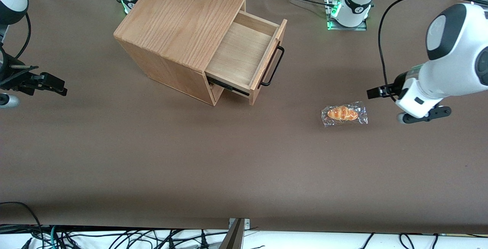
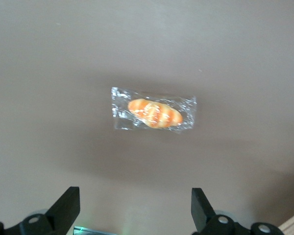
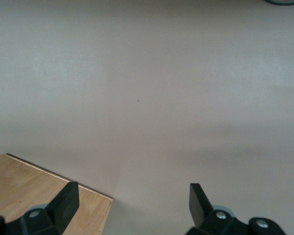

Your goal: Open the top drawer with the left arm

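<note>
The top drawer point(image 1: 244, 56) stands pulled well out of the oak box casing point(image 1: 179, 20), showing its pale floor and a black side rail. Its black bar handle point(image 1: 272, 68) faces the working arm's end of the table. My left arm point(image 1: 450, 62) hangs above the table at that end, well away from the handle. Its gripper point(image 1: 375, 92) is open with nothing between the fingers, as the left wrist view shows with the gripper point(image 2: 135, 208) over bare tabletop.
A wrapped bread roll point(image 1: 344, 114) lies on the brown table between the drawer and my gripper, a little nearer the front camera; the roll point(image 2: 154, 113) sits ahead of the fingers. Arm bases point(image 1: 349, 10) stand at the table's back edge.
</note>
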### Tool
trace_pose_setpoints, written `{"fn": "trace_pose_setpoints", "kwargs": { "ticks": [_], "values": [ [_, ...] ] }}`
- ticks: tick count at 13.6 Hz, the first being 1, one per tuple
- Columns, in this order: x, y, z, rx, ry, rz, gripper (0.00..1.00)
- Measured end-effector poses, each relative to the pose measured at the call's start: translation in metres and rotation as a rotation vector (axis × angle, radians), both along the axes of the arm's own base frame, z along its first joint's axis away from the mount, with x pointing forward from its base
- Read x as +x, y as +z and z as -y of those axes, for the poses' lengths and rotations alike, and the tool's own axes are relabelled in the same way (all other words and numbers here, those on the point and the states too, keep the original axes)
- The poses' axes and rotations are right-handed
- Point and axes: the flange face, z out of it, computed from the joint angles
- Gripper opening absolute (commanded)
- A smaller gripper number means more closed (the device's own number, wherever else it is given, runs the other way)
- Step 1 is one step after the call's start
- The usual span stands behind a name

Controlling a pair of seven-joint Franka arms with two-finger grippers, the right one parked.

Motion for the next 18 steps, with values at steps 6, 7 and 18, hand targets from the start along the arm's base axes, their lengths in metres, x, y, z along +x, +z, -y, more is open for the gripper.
{"fn": "trace_pose_setpoints", "kwargs": {
  "ticks": [6,7,18],
  "values": [
    [0.013,0.01,-0.062,0.002,-0.008,0.096,1.0],
    [0.013,0.012,-0.071,0.003,-0.011,0.104,1.0],
    [0.01,0.045,-0.103,-0.003,-0.095,0.17,1.0]
  ]
}}
